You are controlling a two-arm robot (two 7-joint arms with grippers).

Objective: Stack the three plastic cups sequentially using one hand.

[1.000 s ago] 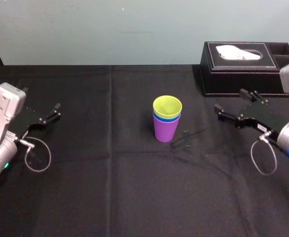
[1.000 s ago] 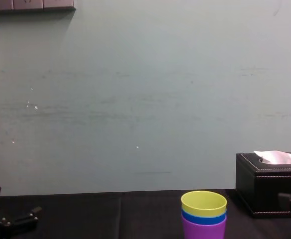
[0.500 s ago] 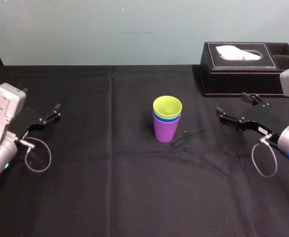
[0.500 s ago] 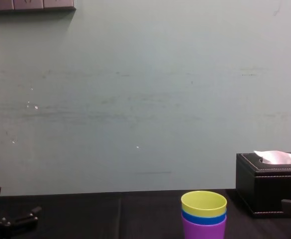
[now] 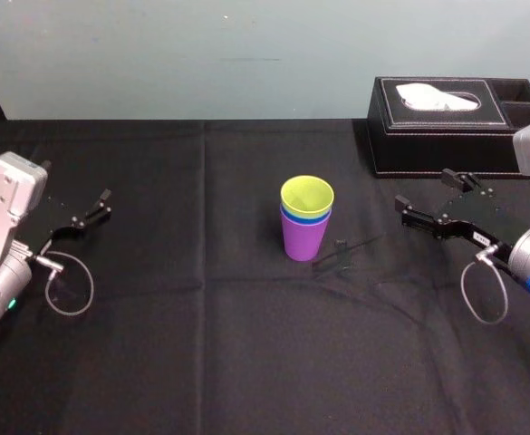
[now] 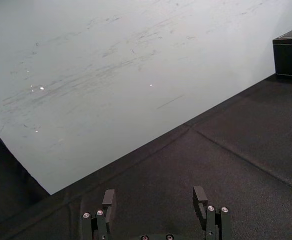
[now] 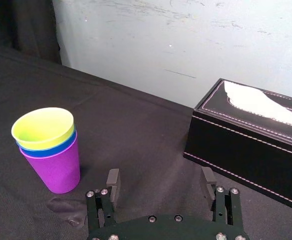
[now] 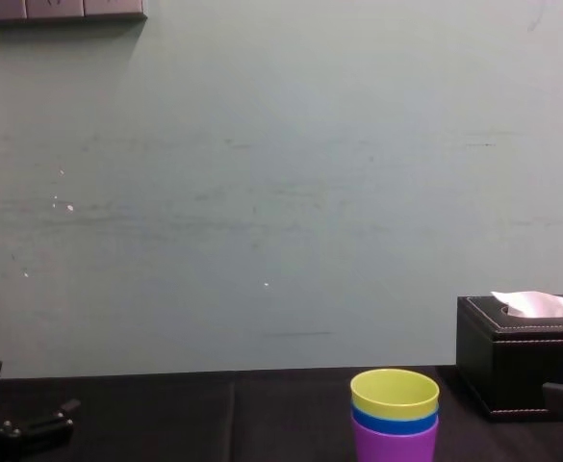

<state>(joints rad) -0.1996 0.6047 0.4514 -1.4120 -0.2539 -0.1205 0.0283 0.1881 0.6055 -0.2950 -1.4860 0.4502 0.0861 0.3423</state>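
Observation:
The three plastic cups stand nested upright in one stack on the black cloth: purple [image 5: 304,237] at the bottom, blue [image 5: 306,217] in the middle, yellow-green [image 5: 307,195] on top. The stack also shows in the right wrist view [image 7: 50,150] and the chest view [image 8: 395,416]. My right gripper [image 5: 424,190] hangs to the right of the stack, well apart from it. It is open with nothing between its fingers [image 7: 160,178]. My left gripper [image 5: 76,181] is parked far left, open and empty [image 6: 154,197].
A black tissue box [image 5: 450,127] with a white tissue stands at the back right, just behind the right gripper; it also shows in the right wrist view [image 7: 250,145]. Loose cable loops hang from both wrists [image 5: 70,288]. Black cloth [image 5: 201,344] covers the table.
The right gripper has drawn back slightly to the right, away from the cup stack, still open. The stack and the left arm have not moved.

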